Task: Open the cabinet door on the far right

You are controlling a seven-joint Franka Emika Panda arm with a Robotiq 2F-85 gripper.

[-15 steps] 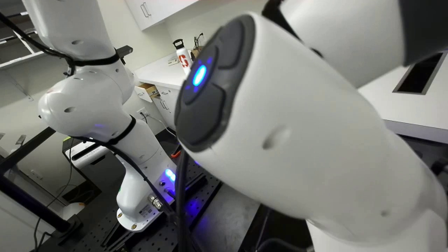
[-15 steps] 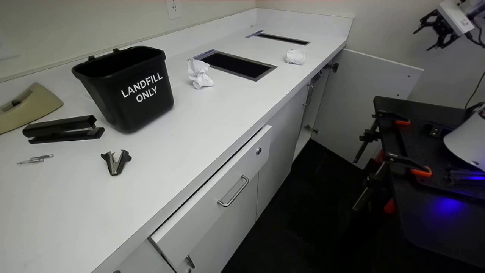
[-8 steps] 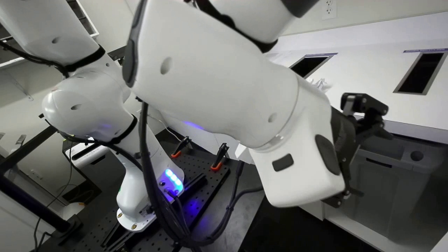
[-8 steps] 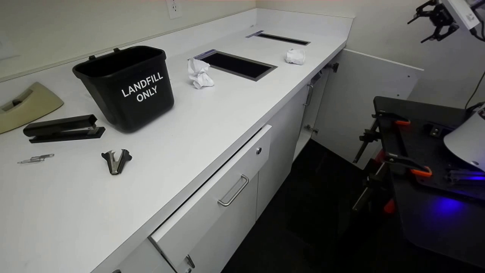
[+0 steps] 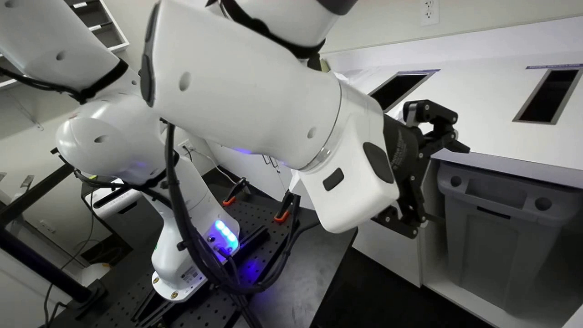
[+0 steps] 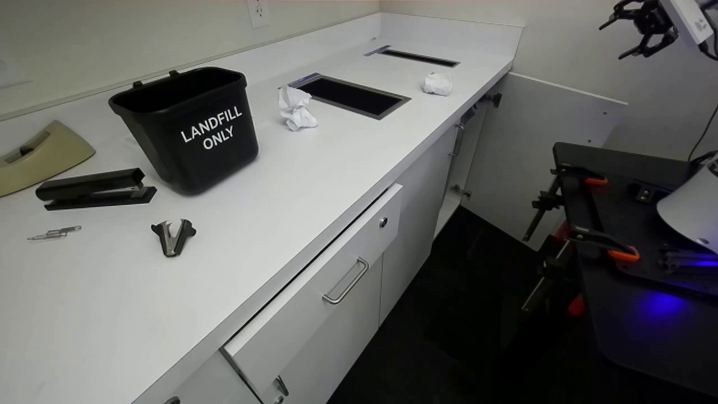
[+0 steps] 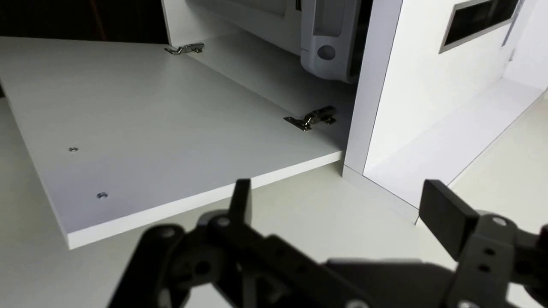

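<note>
The white cabinet door (image 6: 538, 157) at the far end of the counter stands swung wide open in an exterior view. In the wrist view, the door's inner face (image 7: 162, 128) shows two hinges and two screws. Its bar handle is hidden on the outer face. My gripper is open with nothing between its fingers, and it is apart from the door. It shows in the wrist view (image 7: 338, 201) and in both exterior views (image 5: 453, 184) (image 6: 611, 42). In an exterior view, it is above the level of the door's top edge.
A grey bin (image 5: 496, 241) stands inside the opened cabinet. A drawer (image 6: 314, 292) sits slightly pulled out. The counter (image 6: 336, 168) holds a black landfill bin (image 6: 190, 134), a stapler (image 6: 95, 188) and crumpled paper (image 6: 296, 109). The robot's dark table (image 6: 628, 331) has clamps at its edge.
The arm has drawn back, bringing the gripper into an exterior view where it was out of frame. In another exterior view, it has shifted slightly left and up. The door has not moved.
</note>
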